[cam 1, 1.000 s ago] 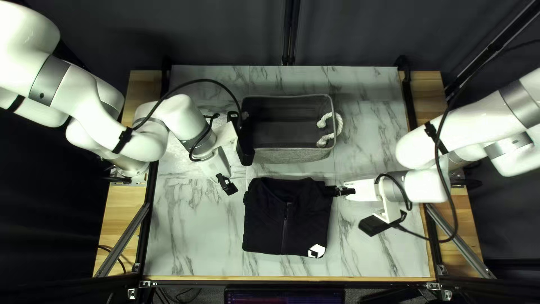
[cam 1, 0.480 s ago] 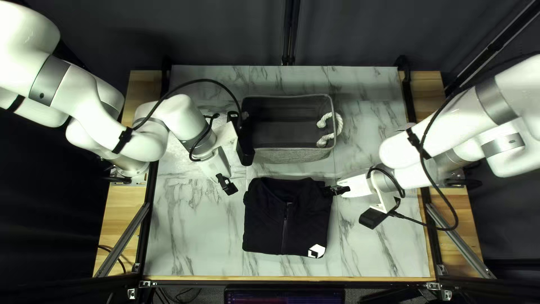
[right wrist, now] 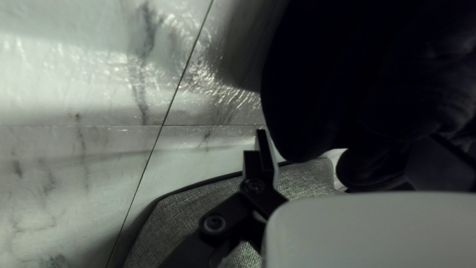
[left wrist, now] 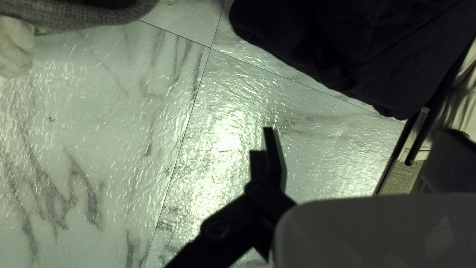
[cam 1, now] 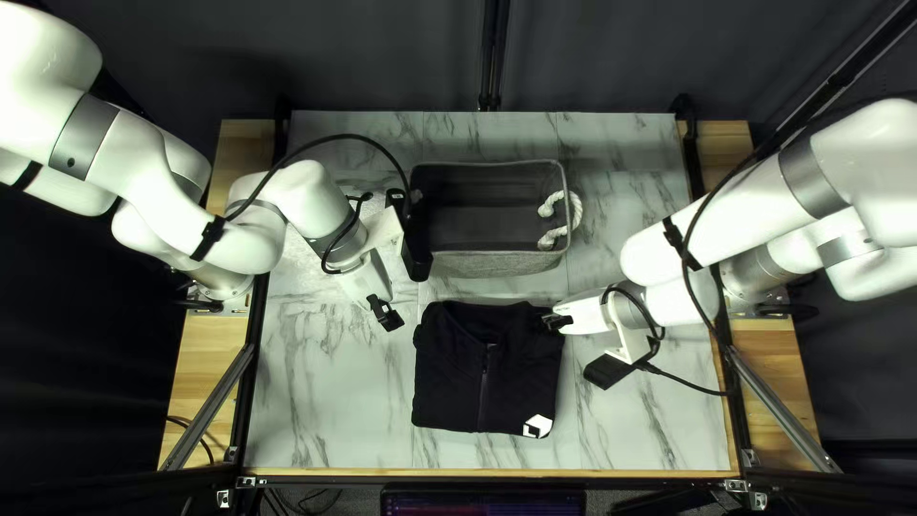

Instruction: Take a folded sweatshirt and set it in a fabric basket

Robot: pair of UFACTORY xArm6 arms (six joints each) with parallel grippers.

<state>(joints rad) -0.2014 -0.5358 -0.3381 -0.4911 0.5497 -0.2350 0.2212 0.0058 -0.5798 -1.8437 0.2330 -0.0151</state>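
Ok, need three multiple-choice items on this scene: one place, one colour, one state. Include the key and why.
1. On the marbled table, where is the grey fabric basket relative to the black zip-front sweatshirt?
A. Toward the near edge
B. Toward the far edge
C. On top of it

2. What colour is the basket's rope handle?
A. White
B. Red
C. Blue

3. How does the sweatshirt lie?
A. Spread out, sleeves stretched
B. Crumpled inside the basket
C. Folded, on the table

Key:
1: B, the top left view shows the basket beyond the sweatshirt, past its collar.
2: A, the knotted rope at the basket's side is plainly white.
3: C, the sweatshirt is a compact rectangle outside the basket, no sleeves stretched out.
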